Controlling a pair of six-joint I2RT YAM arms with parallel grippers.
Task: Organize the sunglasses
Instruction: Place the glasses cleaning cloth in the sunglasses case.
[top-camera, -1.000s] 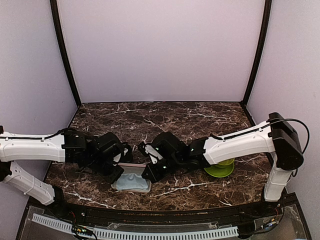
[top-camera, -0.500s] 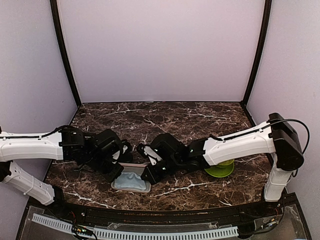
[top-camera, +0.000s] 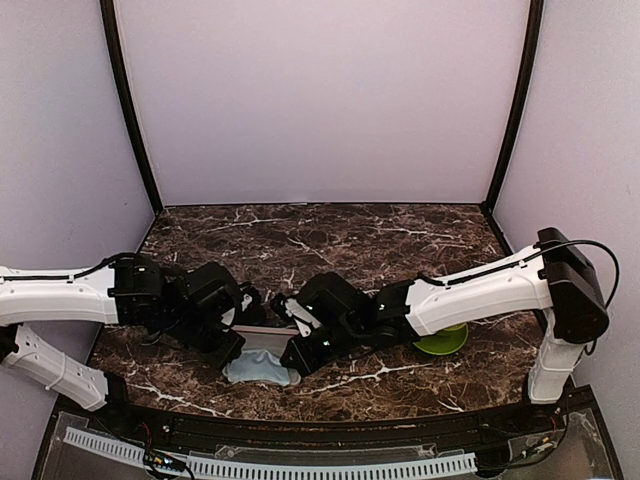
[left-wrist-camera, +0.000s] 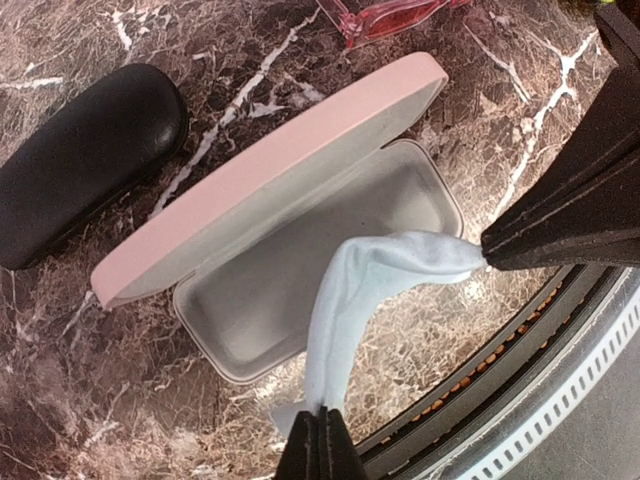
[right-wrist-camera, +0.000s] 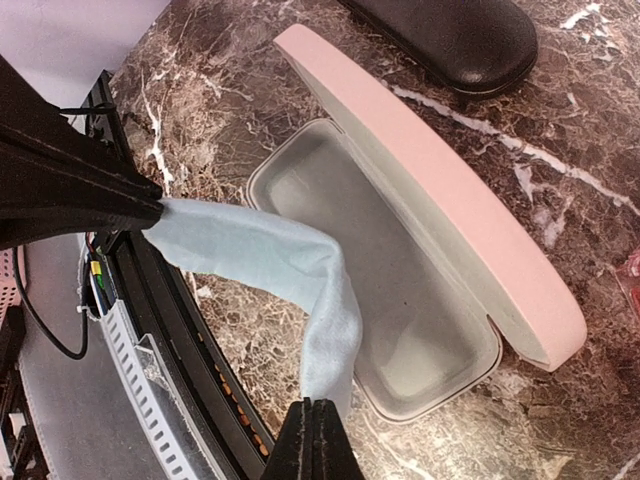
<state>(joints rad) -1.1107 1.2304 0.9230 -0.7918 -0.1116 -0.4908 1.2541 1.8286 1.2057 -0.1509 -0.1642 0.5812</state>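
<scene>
left gripper (left-wrist-camera: 320, 428) pinched tight on one end of the light blue cloth (left-wrist-camera: 345, 300), right gripper (right-wrist-camera: 312, 418) clamped on the other end, cloth strung over the open pink case (left-wrist-camera: 270, 165), closed black case (left-wrist-camera: 85, 150) just behind, red-pink sunglasses (left-wrist-camera: 385, 15) out on the marble table (left-wrist-camera: 70, 340) past the lid

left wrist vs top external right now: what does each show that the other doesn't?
Left wrist only: the empty grey inside of the open pink case, the closed black case, and an edge of the red-pink sunglasses. Top external only: a green dish beside the right arm. Both: the light blue cloth stretched between the left gripper and right gripper, each shut on one end of it.
</scene>
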